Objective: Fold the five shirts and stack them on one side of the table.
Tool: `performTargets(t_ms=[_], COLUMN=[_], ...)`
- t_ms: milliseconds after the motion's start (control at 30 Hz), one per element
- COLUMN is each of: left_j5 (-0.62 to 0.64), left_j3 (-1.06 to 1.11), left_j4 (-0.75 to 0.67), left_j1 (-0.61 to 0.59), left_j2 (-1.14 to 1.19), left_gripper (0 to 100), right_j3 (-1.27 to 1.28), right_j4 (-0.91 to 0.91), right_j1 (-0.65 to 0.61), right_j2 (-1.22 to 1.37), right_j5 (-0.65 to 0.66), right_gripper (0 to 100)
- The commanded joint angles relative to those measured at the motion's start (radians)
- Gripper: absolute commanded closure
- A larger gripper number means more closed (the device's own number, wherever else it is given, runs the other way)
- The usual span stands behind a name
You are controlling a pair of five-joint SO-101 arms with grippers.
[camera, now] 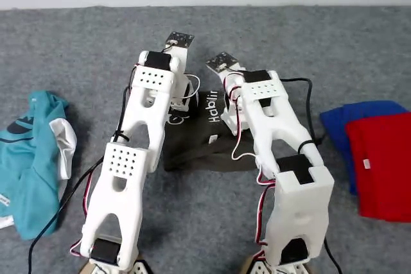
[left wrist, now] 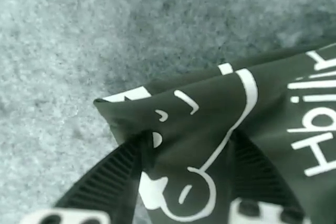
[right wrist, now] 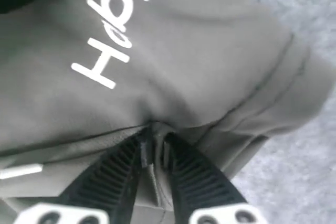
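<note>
The right gripper [right wrist: 156,138] is pinched shut on a fold of the dark shirt [camera: 192,152]. The left gripper [left wrist: 191,145] clamps its printed edge. The shirt stretches crosswise between both.

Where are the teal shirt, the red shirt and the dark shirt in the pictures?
teal shirt [camera: 32,178], high view, on its main body cloth.
red shirt [camera: 385,165], high view, middle of its folded top face.
dark shirt [camera: 192,152], high view, plain cloth away from the print.
</note>
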Motion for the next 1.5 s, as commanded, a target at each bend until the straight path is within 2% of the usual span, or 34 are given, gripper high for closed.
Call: performTargets(t_ms=[0, 333, 500, 800, 867, 1033, 1100, 1167, 1300, 1467], left_j5=[-0.014, -0.014, -0.014, -0.014, -0.014, -0.014, -0.014, -0.014, -0.014, -0.014], left_j3=[-0.005, -0.001, 0.001, 0.001, 0.001, 0.001, 0.001, 0.001, 0.001, -0.007], left_j4=[0.003, 0.003, 0.003, 0.003, 0.003, 0.003, 0.003, 0.003, 0.003, 0.009], left_j1=[0.006, 0.005, 0.005, 0.005, 0.005, 0.003, 0.003, 0.003, 0.003, 0.005], left_j2=[-0.003, -0.003, -0.003, -0.003, -0.003, -0.002, -0.002, -0.002, -0.002, -0.014], left_gripper=[77, 77, 77, 77, 77, 77, 77, 77, 77, 77], right_j3=[-0.015, -0.012, 0.0, 0.176, 0.176, 0.175, 0.175, 0.175, 0.175, 0.176], right_j4=[0.028, 0.289, 0.429, 0.384, 0.361, 0.423, 0.475, 0.506, 0.44, 0.174], right_j1=[0.03, 0.031, 0.038, 0.176, 0.214, 0.248, 0.24, 0.232, 0.197, 0.137], right_j2=[-0.035, -0.274, -0.292, -0.305, -0.305, -0.305, -0.309, -0.343, -0.472, -0.498], right_j5=[0.017, 0.049, 0.051, 0.114, 0.118, 0.12, 0.12, 0.12, 0.11, 0.043], right_gripper=[98.8, 98.8, 98.8, 97.6, 90.5, 60.7, 57.8, 59.0, 61.5, 61.4])
